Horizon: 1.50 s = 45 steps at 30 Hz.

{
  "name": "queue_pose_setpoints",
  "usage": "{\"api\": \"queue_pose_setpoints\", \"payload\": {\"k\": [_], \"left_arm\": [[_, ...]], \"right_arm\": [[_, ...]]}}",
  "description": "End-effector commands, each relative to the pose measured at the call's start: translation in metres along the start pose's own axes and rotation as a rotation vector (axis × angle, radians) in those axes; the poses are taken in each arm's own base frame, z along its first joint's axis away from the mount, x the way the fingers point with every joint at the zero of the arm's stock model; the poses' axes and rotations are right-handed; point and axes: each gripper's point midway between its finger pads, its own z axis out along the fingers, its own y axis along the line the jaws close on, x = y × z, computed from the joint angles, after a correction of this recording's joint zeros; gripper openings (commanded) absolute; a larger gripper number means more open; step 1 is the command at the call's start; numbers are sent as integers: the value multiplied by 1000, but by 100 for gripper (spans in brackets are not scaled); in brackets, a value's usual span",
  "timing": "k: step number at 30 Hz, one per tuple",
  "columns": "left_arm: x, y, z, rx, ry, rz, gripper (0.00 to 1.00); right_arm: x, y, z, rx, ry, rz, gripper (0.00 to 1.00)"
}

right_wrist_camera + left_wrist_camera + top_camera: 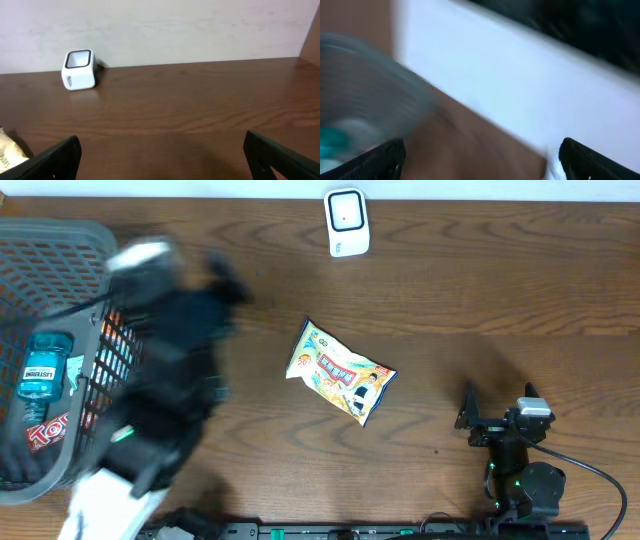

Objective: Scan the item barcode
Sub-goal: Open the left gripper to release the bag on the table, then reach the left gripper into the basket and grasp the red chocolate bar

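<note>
Black tips of the left gripper (480, 162) sit wide apart at the bottom corners of its wrist cam w/ nothing btwn them: open, empty. Right gripper (162, 160) is the same, jaws spread wide, holding nothing, parked near the table's (520, 290) front edge toward the right corner.

Snack bag (340, 372), prob. the item to scan, lies flat mid-table, well apart from both grippers. Scanner (347, 222) stands at the far edge, about centre. Basket (40, 270) fills the left edge, w/ a teal mouthwash bottle (42, 365) inside. The left arm is a blur over its right rim.

Risks:
- That arm looks fast and close to the rim, so it could clip or drag the basket.
- The bag is slick film, so a pinch may slip or crumple it.
- No barcode shows on the upper face. It may be underneath, so the bag may need a flip before the scanner reads it.

Views:
- Overhead alone gives the whole bag, the basket and both arms.
- Right wrist shows the scanner's dark window against the wall (200, 25), plus only a corner of the bag.
- Left wrist is smear: pale wall, grey mesh, a teal patch.
</note>
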Motion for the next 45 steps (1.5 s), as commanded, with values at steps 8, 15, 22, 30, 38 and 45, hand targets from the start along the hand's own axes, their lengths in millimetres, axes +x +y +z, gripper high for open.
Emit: {"api": "queue_pose_setpoints", "payload": {"k": [8,15,22,30,38,45], "left_arm": [[-25,201,13,-593,-37,-293,99],[61,277,36,-752,357,-584,99],[141,316,40,-974,646,-724,99],[205,339,56,-1104,817,-775,99],[251,358,69,-1162,910,-769,99],[281,368,69,-1199,973,-761,29]], "right_arm": [[1,2,0,-6,4,-12,99],[1,2,0,-7,4,-12,99],[1,2,0,-7,4,-12,99],[1,2,0,-7,4,-12,99],[1,2,0,-7,4,-12,99],[1,2,0,-6,4,-12,99]]}}
